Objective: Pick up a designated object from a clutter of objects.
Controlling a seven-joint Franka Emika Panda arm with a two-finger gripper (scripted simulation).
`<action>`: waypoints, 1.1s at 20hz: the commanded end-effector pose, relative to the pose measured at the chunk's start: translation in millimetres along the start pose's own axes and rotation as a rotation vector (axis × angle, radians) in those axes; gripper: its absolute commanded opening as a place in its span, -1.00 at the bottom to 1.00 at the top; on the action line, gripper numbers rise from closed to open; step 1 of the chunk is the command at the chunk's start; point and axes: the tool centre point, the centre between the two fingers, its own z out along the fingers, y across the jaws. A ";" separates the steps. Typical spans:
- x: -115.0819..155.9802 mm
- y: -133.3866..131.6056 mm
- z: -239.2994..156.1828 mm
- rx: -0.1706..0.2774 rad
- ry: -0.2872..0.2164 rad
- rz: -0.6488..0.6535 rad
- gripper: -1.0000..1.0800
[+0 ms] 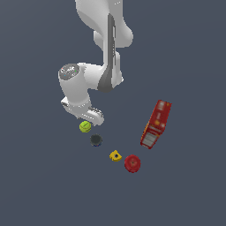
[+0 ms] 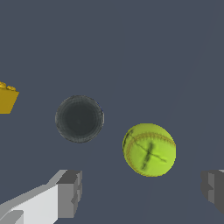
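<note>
The yellow-green ball (image 1: 85, 127) lies on the dark floor just under my hand in the exterior view. In the wrist view the ball (image 2: 149, 149) shows its seam and sits ahead of the gap between my two fingers. My gripper (image 2: 142, 192) is open and empty, its fingers (image 2: 70, 192) spread wider than the ball. In the exterior view the fingers are hidden behind the white hand (image 1: 90, 115). The dark round disc (image 1: 96, 140) lies close beside the ball, and it also shows in the wrist view (image 2: 79, 118).
A yellow angular block (image 1: 115, 155) and a red round disc (image 1: 132, 163) lie past the dark disc toward the exterior view's right. A long red box (image 1: 156, 123) lies farther right. The yellow block's corner shows at the wrist view's edge (image 2: 6, 99).
</note>
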 end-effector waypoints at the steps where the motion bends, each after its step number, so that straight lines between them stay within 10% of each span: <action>1: -0.7 11.7 11.0 -0.004 0.005 0.033 0.92; 22: -3.4 27.9 62.1 -0.011 0.010 0.076 0.92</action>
